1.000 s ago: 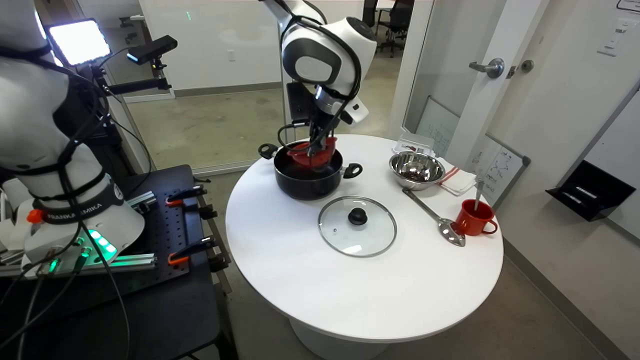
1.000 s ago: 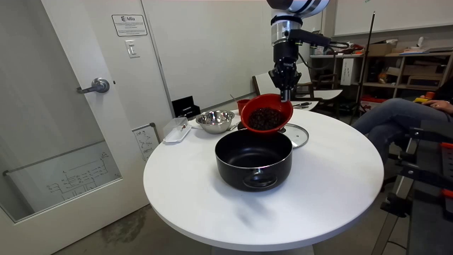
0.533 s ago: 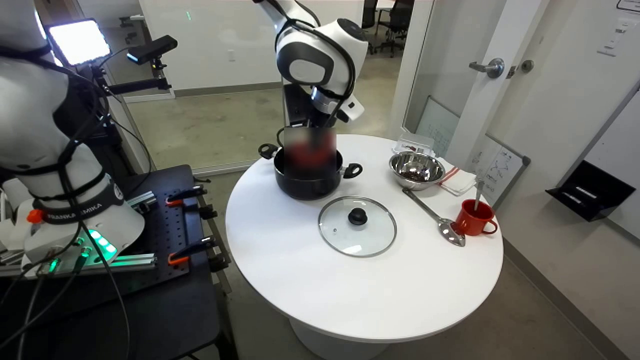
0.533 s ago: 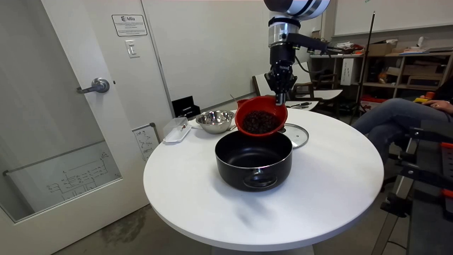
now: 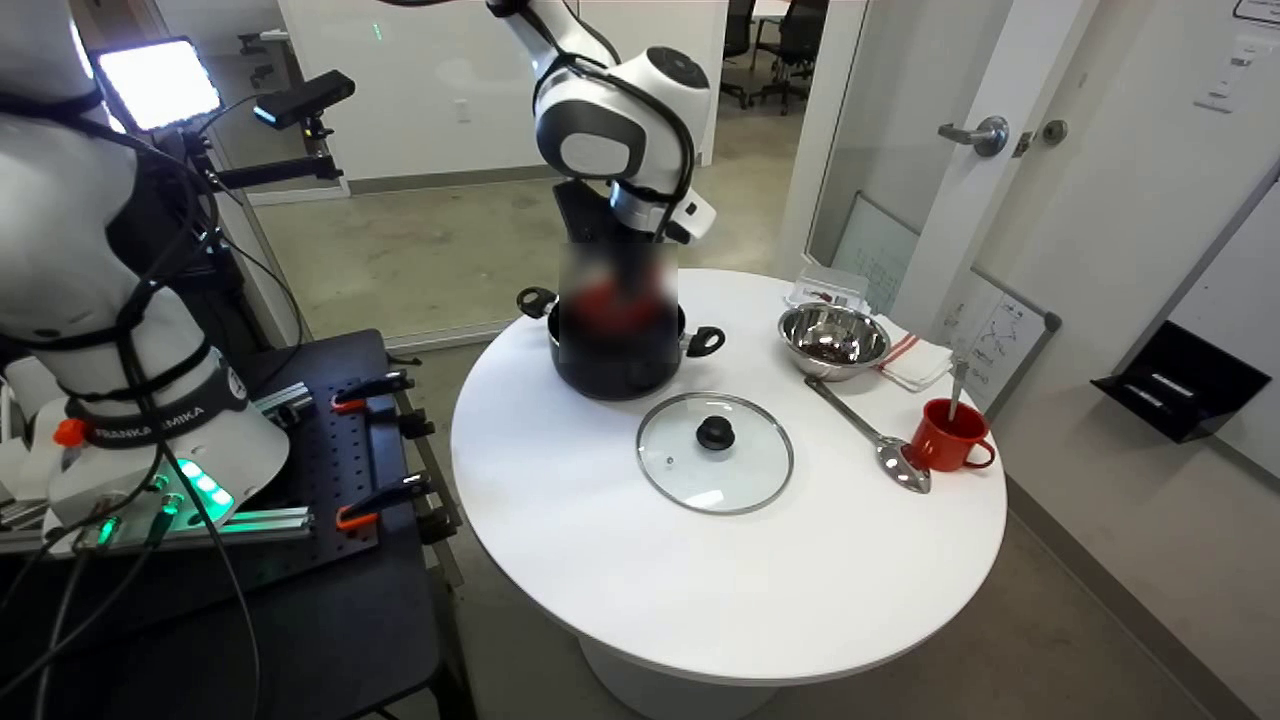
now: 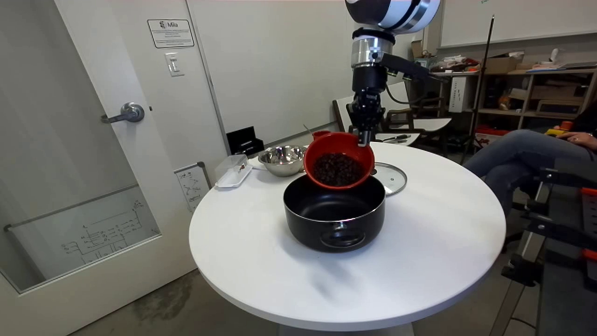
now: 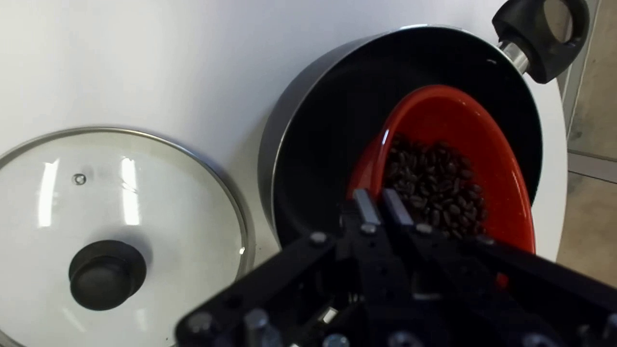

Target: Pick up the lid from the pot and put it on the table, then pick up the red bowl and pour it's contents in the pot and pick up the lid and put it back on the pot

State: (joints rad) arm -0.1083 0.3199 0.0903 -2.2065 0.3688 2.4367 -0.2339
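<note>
red bowl (image 7: 448,115) held tipped over the black pot (image 6: 308,229)

the gripper (image 7: 376,195) is clamped on the rim of the red bowl, its two fingers (image 7: 397,207) on either side of the wall. the bowl leans well over, and dark beans (image 7: 436,185) lie heaped inside toward its lower side. it hangs over the pot's opening — whether its lower edge touches the pot is hard to tell, as that spot is blurred in an exterior view. the pot stands upright on the white table (image 5: 600,560). the glass lid (image 5: 720,470) lies on the table just beside the pot, black knob (image 5: 715,432) up. farther along the table are a steel bowl (image 5: 845,372), a metal spoon (image 5: 890,450), a red mug (image 5: 940,440) and a striped cloth (image 5: 918,362) — the spoon lying between the steel bowl and the mug.
</note>
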